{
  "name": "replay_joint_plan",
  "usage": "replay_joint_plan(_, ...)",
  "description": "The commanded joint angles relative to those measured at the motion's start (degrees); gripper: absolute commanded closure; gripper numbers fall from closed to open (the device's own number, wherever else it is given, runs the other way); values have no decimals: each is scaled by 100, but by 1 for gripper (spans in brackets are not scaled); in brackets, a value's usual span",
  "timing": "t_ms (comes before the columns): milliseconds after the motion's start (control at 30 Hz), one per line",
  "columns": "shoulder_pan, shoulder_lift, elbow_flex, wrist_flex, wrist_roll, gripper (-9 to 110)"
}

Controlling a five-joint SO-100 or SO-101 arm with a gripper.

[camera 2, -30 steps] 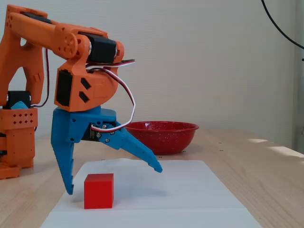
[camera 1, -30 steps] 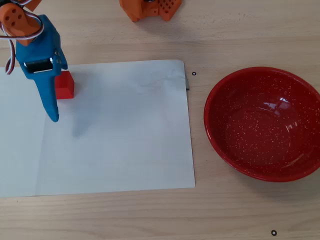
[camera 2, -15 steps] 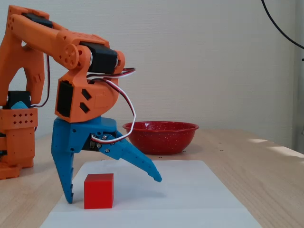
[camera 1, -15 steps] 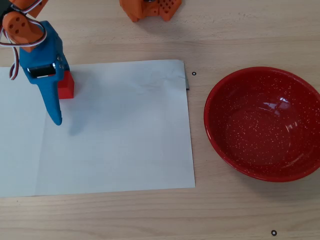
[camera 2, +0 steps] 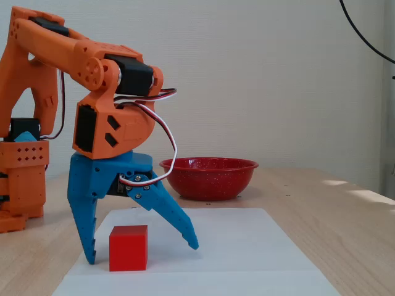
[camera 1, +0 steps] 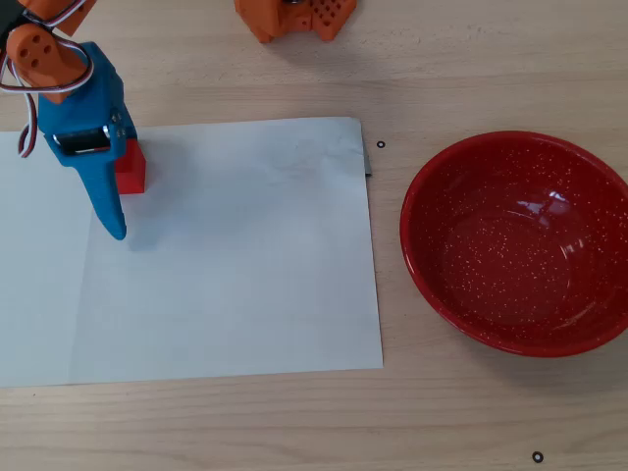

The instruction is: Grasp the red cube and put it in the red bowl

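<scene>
The red cube (camera 1: pixel 131 168) (camera 2: pixel 128 248) rests on a white paper sheet (camera 1: pixel 245 255) at its upper left in the overhead view. My blue gripper (camera 1: pixel 108 188) (camera 2: pixel 142 252) is open and lowered over the cube. In the fixed view the cube stands between the two fingertips (camera 2: pixel 91 258), closer to the left one, with gaps on both sides. Nothing is gripped. The red bowl (camera 1: pixel 520 245) (camera 2: pixel 210 177) with white speckles stands empty on the wooden table, off the paper, at the right of the overhead view.
The orange robot base (camera 1: pixel 294 18) (camera 2: pixel 21 179) stands at the table's top edge in the overhead view. The orange arm (camera 2: pixel 92 80) and its white cables arch above the gripper. Bare paper lies between the cube and the bowl.
</scene>
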Motion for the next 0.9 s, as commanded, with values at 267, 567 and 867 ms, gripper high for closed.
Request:
replay_joint_plan(267,53,343,-264,-167,-114,51)
replay_joint_plan(567,18,396,-264,-167,-26,60)
replay_joint_plan(867,9,475,-264,-158,88,72)
